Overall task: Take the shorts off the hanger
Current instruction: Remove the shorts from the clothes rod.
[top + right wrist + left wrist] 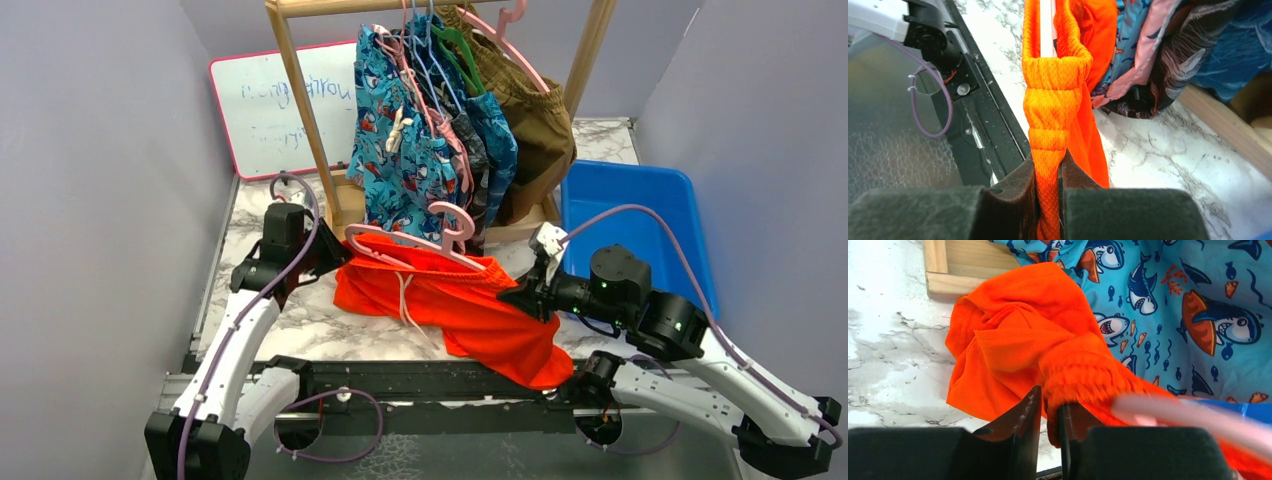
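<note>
A whiteboard is leaning against the back wall at the far left corner of the desk. Just in front of it, the left claw is reaching in from the left. Its jaws are standing nearly together, with the gathered edge of the waistband of the orange shorts down between them.

The orange shorts are held up between the two claws over the middle of the desk, in front of the wooden rack. Their lower right corner is hanging over the near edge above the black rail. A pale pink hanger is still sitting inside the stretched waistband, its hook sticking up above the cloth.

Behind, more shorts are hanging on the rack. A blue shark-print pair is in front at the left, with darker patterned pairs behind it and a brown pair at the right.

At the right end of the orange shorts, the right claw is pinching the waistband tight between its two pads, with the elastic pulled taut. A blue bin is standing at the far right corner of the desk, behind the right arm.
</note>
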`<state>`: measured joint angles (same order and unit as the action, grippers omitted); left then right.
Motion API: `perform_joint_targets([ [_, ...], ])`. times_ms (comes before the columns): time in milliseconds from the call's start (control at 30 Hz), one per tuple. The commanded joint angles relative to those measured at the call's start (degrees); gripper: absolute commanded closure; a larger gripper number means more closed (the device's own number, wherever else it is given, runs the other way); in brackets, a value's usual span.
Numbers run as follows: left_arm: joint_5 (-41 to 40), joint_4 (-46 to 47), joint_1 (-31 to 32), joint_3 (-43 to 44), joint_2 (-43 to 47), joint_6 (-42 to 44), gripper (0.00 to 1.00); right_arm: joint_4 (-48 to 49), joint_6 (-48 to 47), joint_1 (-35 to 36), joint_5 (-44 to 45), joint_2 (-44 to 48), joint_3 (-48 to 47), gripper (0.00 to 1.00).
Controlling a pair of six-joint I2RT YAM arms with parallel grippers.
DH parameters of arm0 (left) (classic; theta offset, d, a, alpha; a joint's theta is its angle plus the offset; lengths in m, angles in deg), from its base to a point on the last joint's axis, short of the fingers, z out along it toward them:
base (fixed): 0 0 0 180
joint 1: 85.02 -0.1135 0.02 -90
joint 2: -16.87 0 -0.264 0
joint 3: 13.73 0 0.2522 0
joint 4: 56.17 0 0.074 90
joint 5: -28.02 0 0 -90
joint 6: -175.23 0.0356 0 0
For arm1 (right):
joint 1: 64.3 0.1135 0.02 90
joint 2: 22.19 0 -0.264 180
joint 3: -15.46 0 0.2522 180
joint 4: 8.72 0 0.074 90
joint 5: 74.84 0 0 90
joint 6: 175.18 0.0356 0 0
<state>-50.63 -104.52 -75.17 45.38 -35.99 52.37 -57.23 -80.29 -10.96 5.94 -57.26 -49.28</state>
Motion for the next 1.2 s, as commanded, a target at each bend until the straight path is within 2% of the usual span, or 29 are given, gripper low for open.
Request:
perform_joint_targets([
  [0,-1.36,2.07,-2.47,-4.45,6.24,0.52,0.71,2.07,3.71,0.03,7.21,-1.82,-1.73,0.99],
  [233,6.33,1.55,-2.47,-5.86,12.80,1.16,0.34,9.48,5.55,0.08,0.24,-4.74,0.59,0.99],
  [400,12.91,3.66,-2.47,-3.19,14.43,2.27,0.23,10.15,6.40,0.08,-3.07,-7.66,0.51,0.98],
  [533,19.96,7.53,-2.46,-0.90,15.74,3.26,0.22,10.96,6.23,0.01,-7.27,-10.73,0.94,0.99],
  [800,25.92,12.63,-2.38,-0.46,17.02,4.85,0.21,14.22,6.12,0.08,-16.77,-16.77,2.19,0.99],
  [1167,28.92,17.83,-2.38,-1.79,18.21,4.50,0.21,15.38,6.57,0.09,-19.26,-17.90,3.14,0.99],
])
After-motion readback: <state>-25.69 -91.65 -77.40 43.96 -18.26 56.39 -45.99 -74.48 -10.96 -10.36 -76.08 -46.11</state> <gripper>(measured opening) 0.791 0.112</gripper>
